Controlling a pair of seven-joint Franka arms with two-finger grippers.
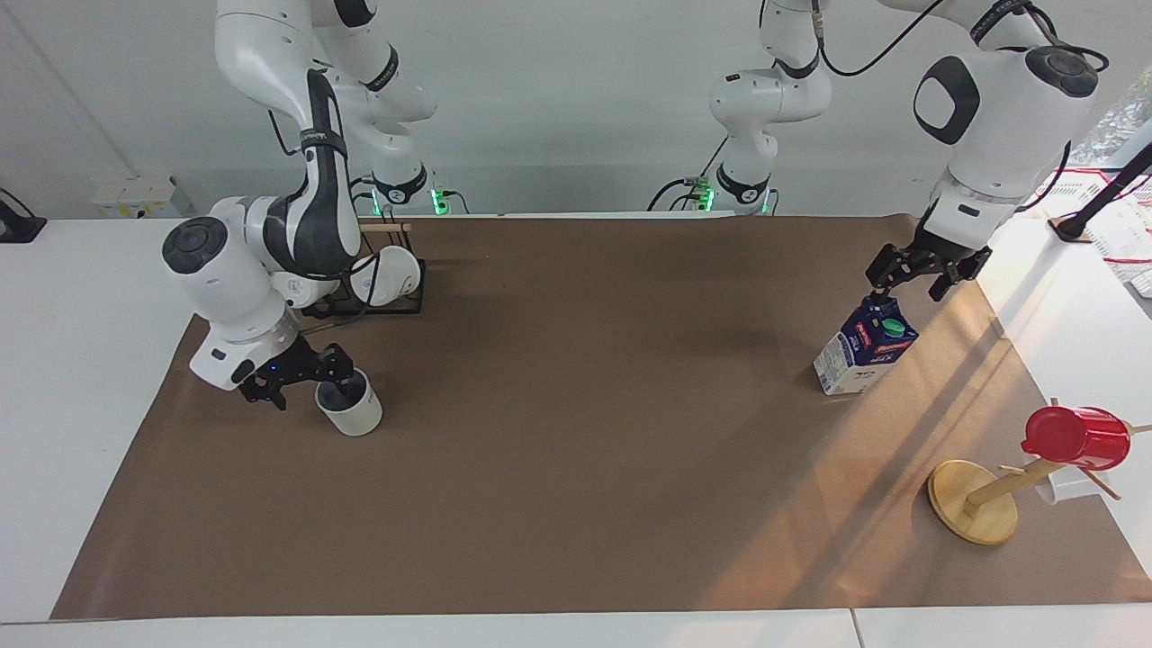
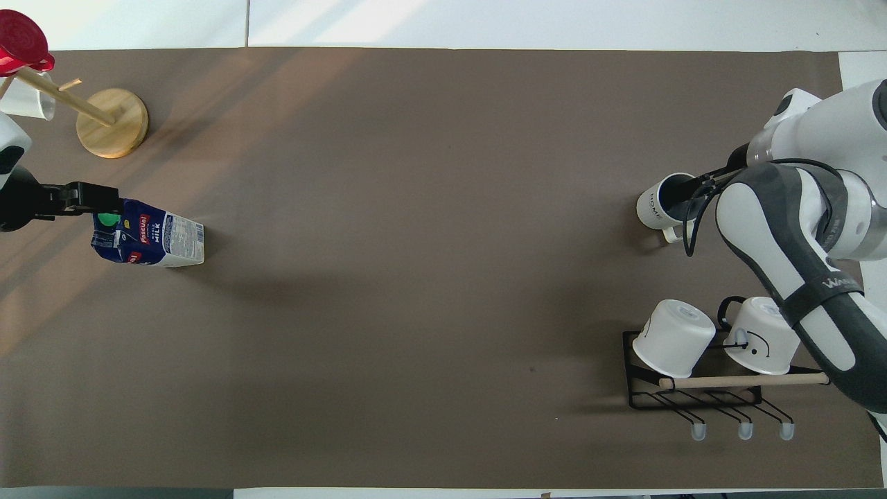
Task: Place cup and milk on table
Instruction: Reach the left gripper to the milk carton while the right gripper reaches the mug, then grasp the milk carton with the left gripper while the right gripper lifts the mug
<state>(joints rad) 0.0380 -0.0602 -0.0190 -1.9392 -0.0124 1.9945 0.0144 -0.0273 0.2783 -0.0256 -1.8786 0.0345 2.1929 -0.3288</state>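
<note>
— Grippers? Right gripper (image 1: 301, 385) is spread open against the cup (image 1: 349, 407), apparently for a rim grasp.
— Left gripper (image 1: 913, 277)?
— Open, lowered onto the milk (image 1: 866, 346), standing toward the left arm's end of the table (image 1: 576, 504).

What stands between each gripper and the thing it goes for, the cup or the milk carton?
Nothing visible does. The open right gripper is already at the cup, by its rim. The open left gripper hangs just over the milk carton's top, with only air between. The mug rack stands aside, nearer the robots.
</note>
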